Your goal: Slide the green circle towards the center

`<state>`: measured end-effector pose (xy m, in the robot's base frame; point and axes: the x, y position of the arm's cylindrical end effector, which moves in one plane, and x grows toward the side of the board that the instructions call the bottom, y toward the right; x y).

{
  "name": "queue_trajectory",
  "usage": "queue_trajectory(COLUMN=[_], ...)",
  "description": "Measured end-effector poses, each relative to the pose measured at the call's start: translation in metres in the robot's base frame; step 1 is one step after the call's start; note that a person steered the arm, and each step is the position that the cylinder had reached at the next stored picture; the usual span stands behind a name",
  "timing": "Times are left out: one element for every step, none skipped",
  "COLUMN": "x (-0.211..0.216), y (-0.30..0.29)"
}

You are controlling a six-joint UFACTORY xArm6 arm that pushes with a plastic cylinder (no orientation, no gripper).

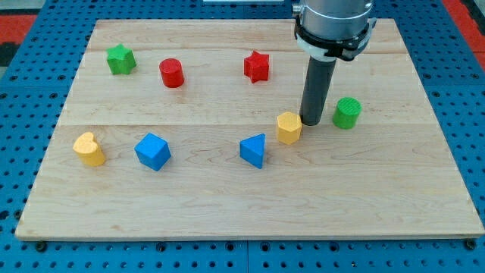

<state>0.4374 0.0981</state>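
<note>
The green circle [347, 112] is a short green cylinder standing on the wooden board [227, 212] at the view's right, about mid-height. My tip [312, 122] rests on the board just left of it, with a small gap between them. The yellow hexagon [289, 127] sits right beside my tip on its left, close to touching. The rod rises to the arm's grey and black body at the view's top.
A blue triangle [254, 150] lies left of the yellow hexagon. A blue cube [152, 151] and a yellow heart [89, 149] lie at the lower left. A green star [120, 59], a red cylinder [172, 73] and a red star [257, 67] lie along the top.
</note>
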Motion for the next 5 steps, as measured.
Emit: queue_trajectory(x=[0.013,0.026,0.027,0.027,0.028], y=[-0.015,-0.041,-0.041,-0.027,-0.008])
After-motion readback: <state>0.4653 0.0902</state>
